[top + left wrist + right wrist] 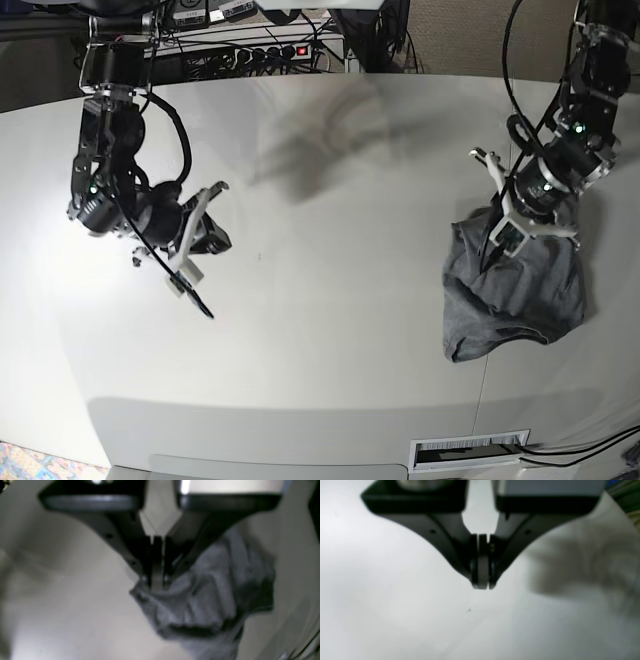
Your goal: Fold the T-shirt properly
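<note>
From the left wrist view I see my left fingers (157, 580) pressed together on nothing above the T-shirt (207, 600), the grey cloth lying on the table below and to one side in thick, soft folds. The view is blurred, but the fabric clearly lies beyond the fingertips, so I read this as an empty, closed grip above the garment.

In the right wrist view my right fingers (482, 586) are closed on each other with nothing between them, pointing down over the bare pale table (395, 605). Only a soft grey shadow lies off to one side of them.

Looking across from the base view, the T-shirt (520, 295) sits as a crumpled heap directly under and beyond the left fingers (503, 232), lying loose on the table. The right fingers (200, 300) hang well apart from the shirt, across the wide table (330, 330). Past the table's far edge I make out a power strip (262, 52) and tangled cables (380, 40).
</note>
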Controlling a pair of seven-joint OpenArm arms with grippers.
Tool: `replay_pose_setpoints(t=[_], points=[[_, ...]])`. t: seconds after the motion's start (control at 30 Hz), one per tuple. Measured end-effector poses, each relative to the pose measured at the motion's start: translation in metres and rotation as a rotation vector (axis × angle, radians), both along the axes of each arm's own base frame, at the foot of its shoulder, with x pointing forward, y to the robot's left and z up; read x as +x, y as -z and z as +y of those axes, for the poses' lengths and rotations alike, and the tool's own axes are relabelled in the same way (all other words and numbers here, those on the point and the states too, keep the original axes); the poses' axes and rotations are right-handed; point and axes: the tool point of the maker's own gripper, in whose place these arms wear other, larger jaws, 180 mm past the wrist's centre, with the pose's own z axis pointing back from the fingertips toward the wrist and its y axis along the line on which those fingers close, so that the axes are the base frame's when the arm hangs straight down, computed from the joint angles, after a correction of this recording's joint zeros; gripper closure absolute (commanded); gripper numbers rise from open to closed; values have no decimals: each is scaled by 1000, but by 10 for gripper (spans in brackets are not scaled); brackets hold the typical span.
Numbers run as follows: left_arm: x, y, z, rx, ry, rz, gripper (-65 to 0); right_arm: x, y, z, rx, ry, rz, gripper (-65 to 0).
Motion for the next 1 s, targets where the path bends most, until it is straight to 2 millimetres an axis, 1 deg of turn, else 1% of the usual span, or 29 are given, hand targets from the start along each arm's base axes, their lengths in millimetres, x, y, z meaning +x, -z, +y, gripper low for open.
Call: replay_pose_setpoints(t=[0.13,0.27,0.33,0.43,0.5,0.67,0.8,1.0], points=[[-25,2,18,-25,-66,26,0,-20,0,-18,5,66,-15,0],[-47,5,34,-51,-135,44,0,-36,-14,-34,31,128,-74,0],[-55,8,42,-65,-183,58,0,-48,-17,-40,43,150,-79,0],[-67,11,47,-130,-246,80,0,-64,-18,-53,39,189,-73,0],[-77,16,51,-143,-283,99,0,-72,-21,-62,38,222,-89,0],[-104,32,54,-161,-344,167,0,-97,-20,-89,8,305,-84,0],[-127,45,50,-172,-363,232,0,-122,-18,-96,33,334,-46,0],[-160,59,49,-165,-378,322,0,-164,1,-103,4,358,71,0]])
